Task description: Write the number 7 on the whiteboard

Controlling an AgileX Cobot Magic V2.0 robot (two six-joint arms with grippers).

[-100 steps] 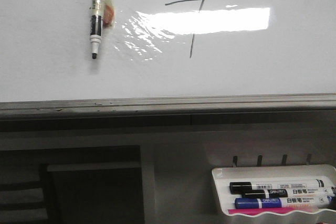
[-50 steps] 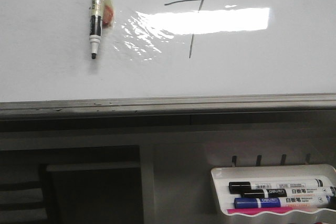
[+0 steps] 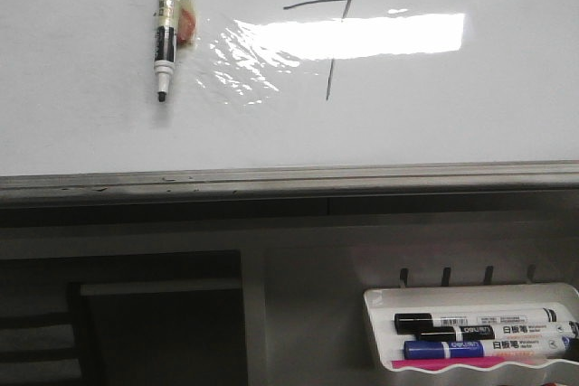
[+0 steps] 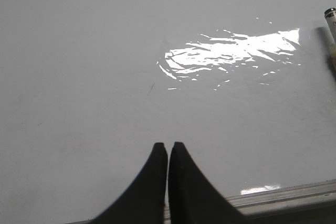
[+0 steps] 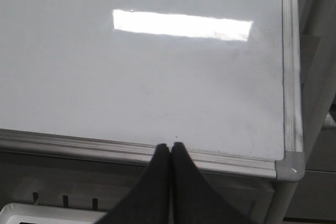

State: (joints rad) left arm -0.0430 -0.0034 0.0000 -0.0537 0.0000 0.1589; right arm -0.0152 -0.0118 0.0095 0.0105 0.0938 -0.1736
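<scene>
A thin black number 7 (image 3: pixel 332 72) is drawn on the whiteboard (image 3: pixel 434 124), its stem crossing a bright glare strip. Left of it, a black-and-white marker pen (image 3: pixel 165 42) hangs tip-down against the board with tape around its body. Neither gripper shows in the front view. My left gripper (image 4: pixel 168 145) is shut with nothing in it, in front of the bare whiteboard (image 4: pixel 79 51) just above its lower frame. My right gripper (image 5: pixel 170 145) is also shut and empty, its tips at the lower frame of the whiteboard (image 5: pixel 105 77).
A wrinkled shiny patch (image 3: pixel 235 65) lies between pen and 7. The grey frame edge (image 3: pixel 289 178) runs below the board. A white tray (image 3: pixel 470 296) at the lower right holds black and blue markers (image 3: pixel 479 336). The board's corner (image 5: pixel 291 166) shows in the right wrist view.
</scene>
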